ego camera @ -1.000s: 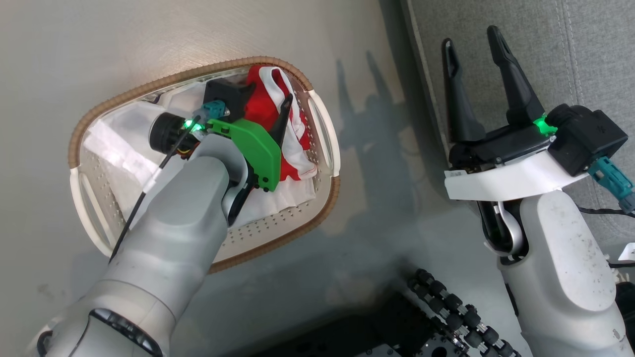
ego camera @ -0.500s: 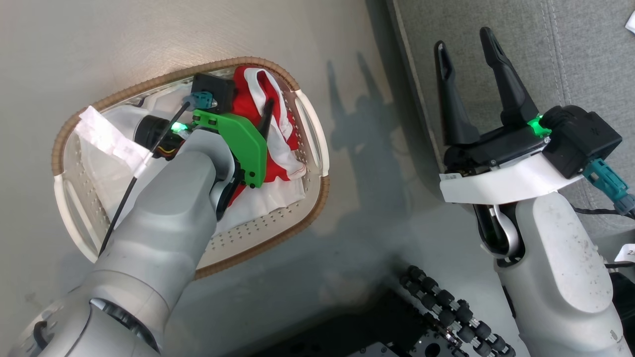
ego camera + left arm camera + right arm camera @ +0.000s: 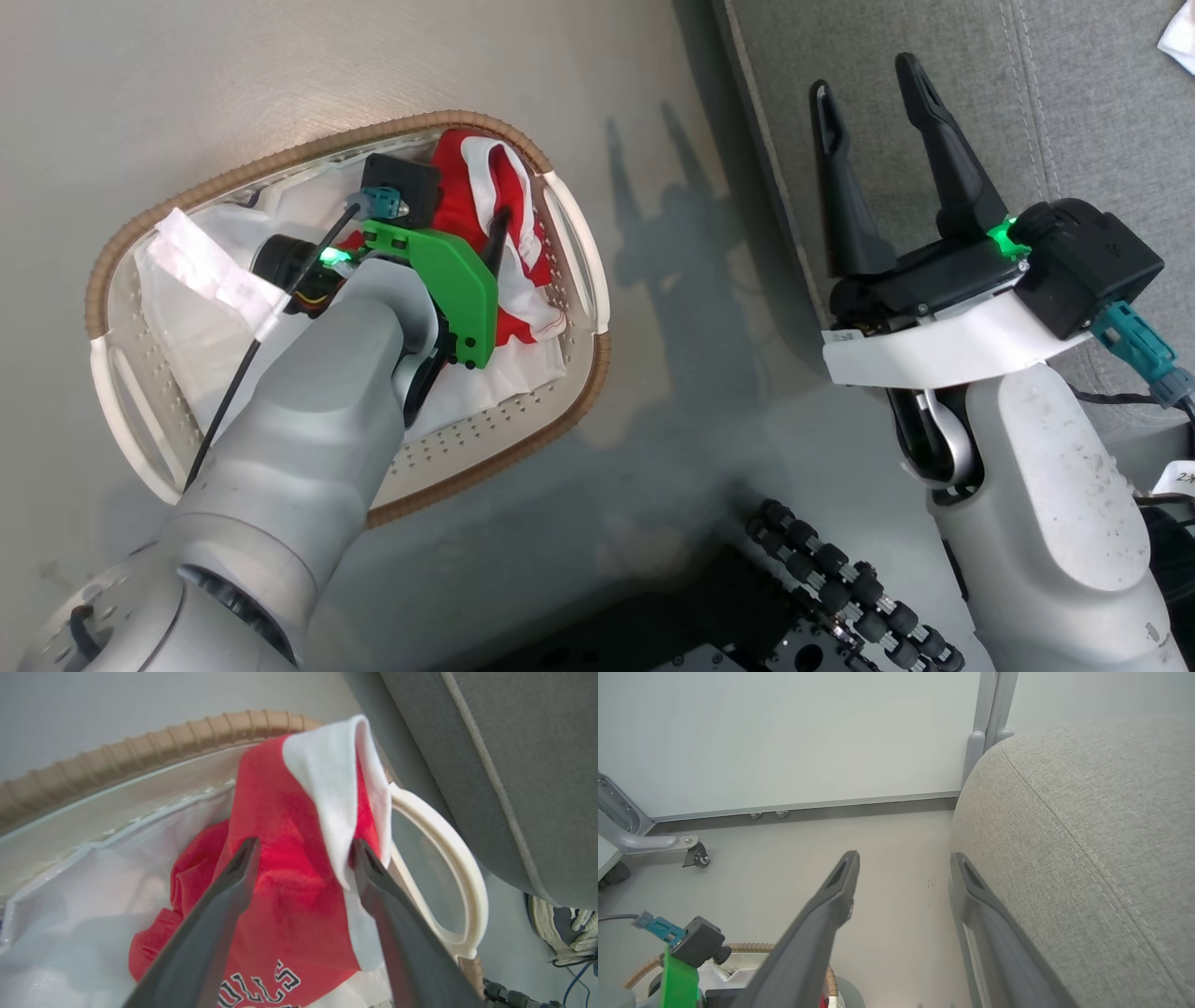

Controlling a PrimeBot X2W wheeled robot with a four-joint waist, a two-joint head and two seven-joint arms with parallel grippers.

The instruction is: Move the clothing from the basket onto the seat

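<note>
The red clothing [image 3: 467, 182] with white stripes lies bunched at the sofa-side end of the white basket [image 3: 576, 245], which stands on the floor. My left arm reaches down into the basket. In the left wrist view my left gripper [image 3: 303, 844] is open, with a raised fold of the clothing [image 3: 285, 858], red with a white stripe, standing between its two fingers. Both dark fingers show against the red cloth. My right gripper [image 3: 864, 77] is open and holds nothing, hovering over the front edge of the grey seat [image 3: 1074, 103].
White cloth or liner [image 3: 177, 317] covers the rest of the basket's bottom. The basket's brown rim [image 3: 140, 749] and a handle [image 3: 448, 840] lie close to the sofa's side. A shoe [image 3: 567, 924] sits on the floor. My base's black rollers [image 3: 840, 583] are below.
The head camera has turned, sliding the whole picture leftward. My left gripper stays in the basket at the red clothing. Both grippers remain open.
</note>
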